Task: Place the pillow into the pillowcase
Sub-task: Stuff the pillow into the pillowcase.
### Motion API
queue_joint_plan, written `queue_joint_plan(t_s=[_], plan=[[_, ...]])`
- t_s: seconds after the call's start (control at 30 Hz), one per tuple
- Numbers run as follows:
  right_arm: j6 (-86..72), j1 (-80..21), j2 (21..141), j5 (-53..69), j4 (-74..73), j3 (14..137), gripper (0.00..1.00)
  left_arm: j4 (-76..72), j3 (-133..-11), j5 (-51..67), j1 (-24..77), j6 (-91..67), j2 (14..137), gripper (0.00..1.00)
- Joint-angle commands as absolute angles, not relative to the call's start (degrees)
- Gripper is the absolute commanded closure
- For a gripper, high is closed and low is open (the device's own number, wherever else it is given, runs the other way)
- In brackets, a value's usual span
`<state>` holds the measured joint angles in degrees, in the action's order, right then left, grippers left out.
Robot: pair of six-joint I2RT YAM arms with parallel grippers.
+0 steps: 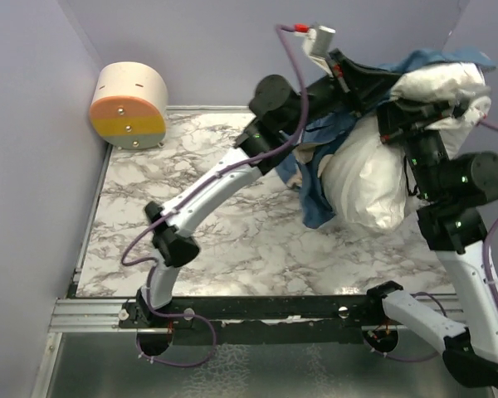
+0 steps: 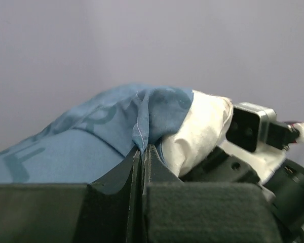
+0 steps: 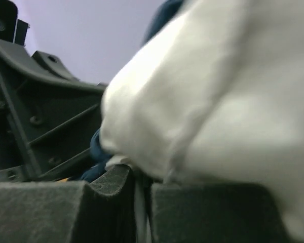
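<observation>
Bulging white pillow (image 1: 369,186) half-sleeved in blue pillowcase (image 2: 91,136), left tool (image 2: 142,152) clamping pillowcase, right tool (image 3: 139,177) clamping pillow

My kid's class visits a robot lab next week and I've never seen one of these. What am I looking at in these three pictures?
Two robot arms are bolted at the near edge of a marble-patterned table. The wide picture comes from a camera above and behind them; the other two come from cameras on each wrist. The left gripper is shut on the dark blue pillowcase. The right gripper is shut on the white pillow. Both arms hold the bundle up at the table's far right; the pillow is only partly covered. A round tan and orange object sits in the far left corner.
</observation>
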<state>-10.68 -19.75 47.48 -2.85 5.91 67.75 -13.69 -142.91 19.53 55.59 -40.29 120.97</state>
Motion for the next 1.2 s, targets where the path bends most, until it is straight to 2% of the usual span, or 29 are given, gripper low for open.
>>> queue_joint_plan(t_s=[0.0,0.13,0.2,0.33,0.47,0.57,0.63,0.8,0.9,1.0,1.1,1.17], plan=[[-2.6,-19.5,61.7,13.9,0.7,88.2,0.99,-21.8,-122.2,25.3,59.2,-40.5,100.5,1.00],[-4.3,-20.1,71.7,22.1,-11.2,92.8,0.98,-21.2,-93.4,11.7,55.1,-36.9,80.5,1.00],[-4.7,-23.2,74.2,22.6,-11.7,89.2,0.96,-20.0,-80.0,5.5,50.8,-38.2,71.3,1.00],[-3.0,-35.4,78.8,18.4,-8.6,79.8,0.85,-11.5,-58.3,-1.7,42.3,-40.4,56.4,1.00],[-3.6,-45.9,84.4,16.8,-3.6,72.7,0.75,-2.4,-45.4,-4.3,35.5,-41.8,45.6,1.00],[-4.7,-50.1,87.4,18.1,-1.2,69.9,0.65,3.5,-39.2,-7.3,32.2,-42.7,37.5,1.00],[-5.4,-51.7,88.6,21.3,-0.2,68.7,0.58,7.7,-36.1,-9.3,31.4,-43.1,32.3,1.00],[-8.1,-53.8,85.2,36.0,4.3,65.6,0.32,16.6,-28.7,-12.2,31.3,-46.8,19.2,1.00],[-11.8,-53.9,79.7,43.2,8.9,64.6,0.19,22.6,-26.3,-11.8,31.3,-49.0,11.9,0.75],[-14.1,-54.0,74.7,45.2,10.9,65.8,0.09,29.1,-28.3,-10.5,31.3,-48.4,8.2,0.49],[-12.9,-53.9,73.1,42.7,7.1,68.9,0.03,33.5,-34.1,-8.7,31.3,-44.4,11.6,0.38],[-10.9,-53.8,74.0,38.9,3.2,71.0,0.03,34.7,-38.5,-6.6,31.4,-40.8,16.9,0.36]])
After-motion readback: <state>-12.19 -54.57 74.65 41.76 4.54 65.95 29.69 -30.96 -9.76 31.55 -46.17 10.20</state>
